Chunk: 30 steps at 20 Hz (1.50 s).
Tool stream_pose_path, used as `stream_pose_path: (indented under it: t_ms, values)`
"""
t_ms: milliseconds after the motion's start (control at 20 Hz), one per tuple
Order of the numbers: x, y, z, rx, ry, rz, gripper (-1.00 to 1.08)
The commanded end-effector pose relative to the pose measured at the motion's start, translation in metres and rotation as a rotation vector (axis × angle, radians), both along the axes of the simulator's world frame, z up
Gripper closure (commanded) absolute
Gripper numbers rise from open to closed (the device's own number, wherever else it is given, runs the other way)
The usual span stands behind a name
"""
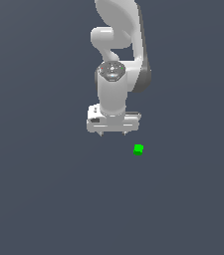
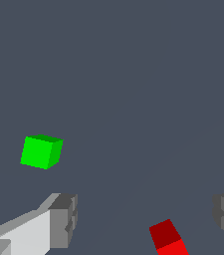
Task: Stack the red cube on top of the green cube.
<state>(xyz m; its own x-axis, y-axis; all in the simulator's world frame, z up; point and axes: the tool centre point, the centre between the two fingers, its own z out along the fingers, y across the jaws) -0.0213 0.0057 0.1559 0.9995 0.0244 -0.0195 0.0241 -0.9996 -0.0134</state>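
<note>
In the exterior view, the gripper (image 1: 113, 133) hangs spread beside the green cube (image 1: 138, 149), and its body hides the red cube. The wrist view shows the red cube (image 2: 168, 239), cut off at the frame edge, between the parted fingers (image 2: 63, 219), untouched.

Lighting here is flat and even, no glare or hot spots anywhere. The floor (image 1: 39, 199) is one uniform slate grey with no visible gradient. The arm (image 1: 116, 74) picks up soft shading, brighter on its upper curves and darker along the side toward the exterior view's right. Around the green cube (image 1: 138, 149) no cast shadow shows on the ground. In the wrist view the green cube (image 2: 42, 152) has one bright face and darker neighbouring faces, and the red cube (image 2: 169, 239) also splits into a bright face and a dark one. Everything is sharp, no blur, just jaggy low-res edges. No bending near the borders.
</note>
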Motion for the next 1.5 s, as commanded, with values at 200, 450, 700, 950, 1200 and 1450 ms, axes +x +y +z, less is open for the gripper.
stream_pose_path:
  t_ms: [200,450,700,950,1200,1450]
  values:
    - [-0.027,-0.007,-0.014,-0.002,-0.003,0.07,-0.92]
    - [-0.057,-0.018,-0.031,-0.003,-0.008,0.154,-0.92]
    - [-0.089,-0.034,-0.049,-0.005,-0.013,0.246,-0.92]
    - [-0.114,-0.049,-0.065,-0.006,-0.017,0.324,-0.92]
    - [-0.131,-0.062,-0.077,-0.008,-0.02,0.379,-0.92]
    - [-0.14,-0.07,-0.083,-0.008,-0.022,0.41,-0.92]
